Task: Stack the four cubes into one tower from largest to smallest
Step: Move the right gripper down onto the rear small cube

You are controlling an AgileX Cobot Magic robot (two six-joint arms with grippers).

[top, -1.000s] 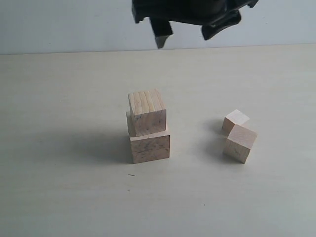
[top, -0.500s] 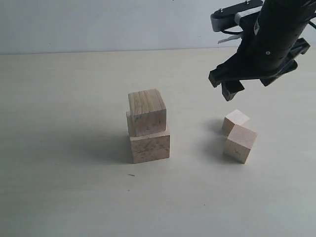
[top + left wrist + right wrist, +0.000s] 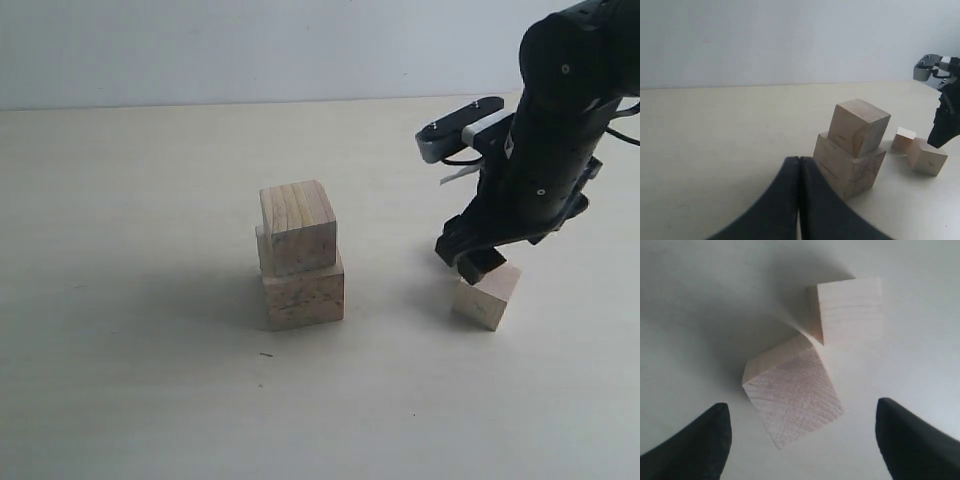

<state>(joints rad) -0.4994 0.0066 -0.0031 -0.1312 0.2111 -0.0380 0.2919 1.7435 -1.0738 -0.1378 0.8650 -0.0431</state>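
Right fingers [image 3: 697,442] spread wide over the third cube [image 3: 792,400], gripping nothing.

The cube sits on the table [image 3: 130,300] between the two tips, turned askew to them, with the smallest cube [image 3: 850,310] crowding one corner; I cannot tell whether they touch. Plain dry wood like this should be light, rigid and not slippery. The best hold is probably on two opposite flat sides, after squaring the wrist to them, or the pads would bite on edges and twist it. The left fingers [image 3: 790,200] are pressed together on nothing, short of the second cube [image 3: 298,228], which sits a little off-square on the largest cube [image 3: 303,290]. Half a second ago the right arm hung higher; it has since dropped over the loose pair and hides the smallest cube in the exterior view. The stack has not moved.
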